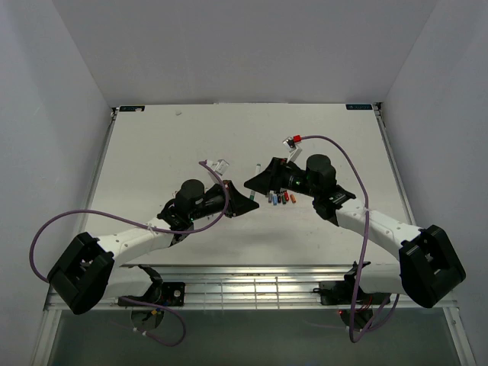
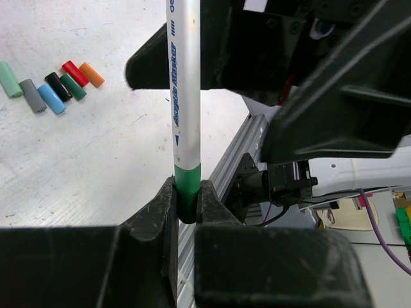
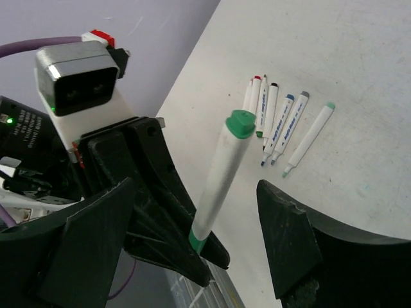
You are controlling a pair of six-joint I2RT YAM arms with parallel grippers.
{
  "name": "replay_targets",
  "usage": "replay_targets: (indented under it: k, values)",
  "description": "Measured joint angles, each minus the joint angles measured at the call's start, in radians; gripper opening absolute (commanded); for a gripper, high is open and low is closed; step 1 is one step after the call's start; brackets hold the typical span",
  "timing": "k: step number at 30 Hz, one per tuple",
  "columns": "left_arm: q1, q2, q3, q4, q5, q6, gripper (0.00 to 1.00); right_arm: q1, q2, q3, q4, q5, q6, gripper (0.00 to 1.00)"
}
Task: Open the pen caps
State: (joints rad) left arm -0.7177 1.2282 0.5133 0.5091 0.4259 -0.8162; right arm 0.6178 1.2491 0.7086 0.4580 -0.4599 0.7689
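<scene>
Green pen cap [image 2: 187, 185] is clamped in the left hand [image 2: 187, 206]; right hand [image 3: 194, 192] gapes around its barrel [image 3: 219, 170].

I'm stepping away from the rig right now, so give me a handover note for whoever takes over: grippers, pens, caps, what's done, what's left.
Left gripper: shut on the green cap of one white pen, held off the table.
Right gripper: open, fingers either side of that pen's barrel, not clamping it.
Done: seven loose caps lie in a cluster; the other pens lie uncapped in a row.
Left: likely close the right gripper on the barrel and pull the green cap off.
</scene>
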Motion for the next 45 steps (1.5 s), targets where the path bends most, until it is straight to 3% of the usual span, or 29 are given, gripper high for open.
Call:
replay_targets:
  k: [2,5,7,8,9,10,27,33,40,45]
  values:
    - [0.000,0.000,0.000,0.000,0.000,-0.002,0.00,0.002,0.027,0.002,-0.005,0.000,0.006,0.79]
    - [0.000,0.000,0.000,0.000,0.000,-0.004,0.00,0.007,0.055,0.010,-0.014,0.000,0.008,0.62]
    - [0.000,-0.001,0.000,0.000,0.000,-0.005,0.00,0.012,0.064,0.013,-0.013,0.001,0.010,0.45]
    - [0.000,-0.001,0.000,0.000,0.000,-0.005,0.00,0.014,0.067,0.015,-0.011,0.001,0.014,0.24]
    - [0.000,-0.001,0.000,0.001,0.001,-0.005,0.00,0.016,0.069,0.015,-0.006,0.001,0.015,0.12]
    - [0.000,-0.001,0.000,0.001,0.001,-0.004,0.00,0.018,0.071,0.015,-0.002,0.000,0.027,0.08]
    - [0.019,-0.047,-0.065,0.047,-0.039,-0.008,0.00,0.019,0.187,0.093,0.027,-0.063,0.112,0.08]
    - [0.030,-0.114,-0.143,0.105,-0.069,-0.031,0.00,0.021,0.259,0.206,-0.068,-0.122,0.105,0.08]
    - [-0.009,-0.280,-0.339,0.053,0.048,-0.070,0.00,-0.113,0.384,0.503,-0.092,-0.008,0.066,0.08]
    - [-0.009,-0.317,-0.349,0.028,0.037,-0.088,0.00,-0.142,0.395,0.541,-0.111,0.006,0.050,0.08]
